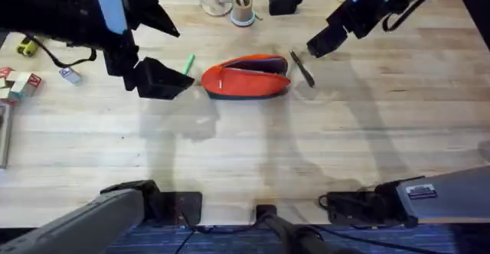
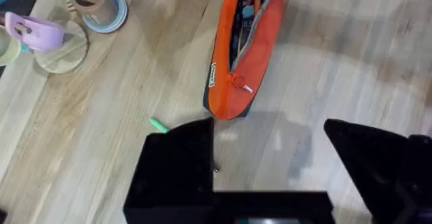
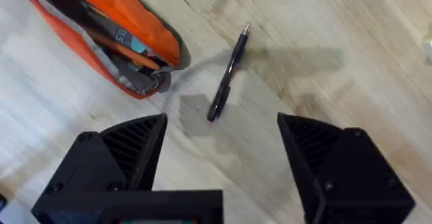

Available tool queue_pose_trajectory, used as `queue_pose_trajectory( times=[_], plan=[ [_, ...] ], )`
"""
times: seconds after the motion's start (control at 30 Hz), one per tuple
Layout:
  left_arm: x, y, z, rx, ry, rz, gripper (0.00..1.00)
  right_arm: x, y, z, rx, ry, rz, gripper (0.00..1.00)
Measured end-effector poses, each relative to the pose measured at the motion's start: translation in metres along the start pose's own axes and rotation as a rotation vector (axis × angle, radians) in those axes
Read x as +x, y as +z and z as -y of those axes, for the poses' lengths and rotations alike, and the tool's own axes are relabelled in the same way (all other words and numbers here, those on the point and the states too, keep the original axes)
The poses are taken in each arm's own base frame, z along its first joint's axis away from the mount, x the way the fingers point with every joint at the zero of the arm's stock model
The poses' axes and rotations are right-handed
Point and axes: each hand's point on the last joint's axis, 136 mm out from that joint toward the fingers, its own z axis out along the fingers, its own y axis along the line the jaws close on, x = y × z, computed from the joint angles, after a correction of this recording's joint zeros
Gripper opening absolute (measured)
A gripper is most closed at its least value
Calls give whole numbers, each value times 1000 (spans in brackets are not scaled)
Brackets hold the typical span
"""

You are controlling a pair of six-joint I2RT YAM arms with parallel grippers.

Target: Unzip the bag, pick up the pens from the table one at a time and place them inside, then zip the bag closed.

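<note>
Here the bag (image 1: 246, 78) lies lengthwise across the table (image 1: 245, 154), unzipped.

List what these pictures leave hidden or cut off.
- Green pen: mostly hidden behind the left gripper in the left wrist view.
- Bag: far end cut by the frame edge, left wrist view.
- Bag contents: shadowed inside the opening, right wrist view.
- Black pen: details too small overhead.

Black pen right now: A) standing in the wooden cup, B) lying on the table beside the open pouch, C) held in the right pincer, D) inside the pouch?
B: the black pen lies flat on the table just off the open end of the orange pouch, below the open, empty right pincer.
</note>
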Motion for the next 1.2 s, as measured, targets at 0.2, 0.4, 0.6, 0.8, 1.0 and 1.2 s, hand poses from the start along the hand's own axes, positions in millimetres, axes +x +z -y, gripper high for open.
queue_pose_trajectory(
  times=[0.2, 0.4, 0.6, 0.8, 1.0, 1.2],
  plan=[
    [0, 0, 0, 0, 0, 0, 993, 0, 3, 1, -1, 53, -2, 996],
    [0, 0, 0, 0, 0, 0, 993, -3, 32, 12, -9, 185, -19, 996],
    [0, 0, 0, 0, 0, 0, 993, 1, 64, 20, -21, 301, -56, 997],
    [0, 0, 0, 0, 0, 0, 993, 2, 82, 27, -12, 340, -70, 997],
    [0, 0, 0, 0, 0, 0, 994, 11, 116, 42, 26, 368, -110, 997],
    [0, 0, 0, 0, 0, 0, 994, 16, 134, 44, 29, 373, -134, 997]
  ],
)
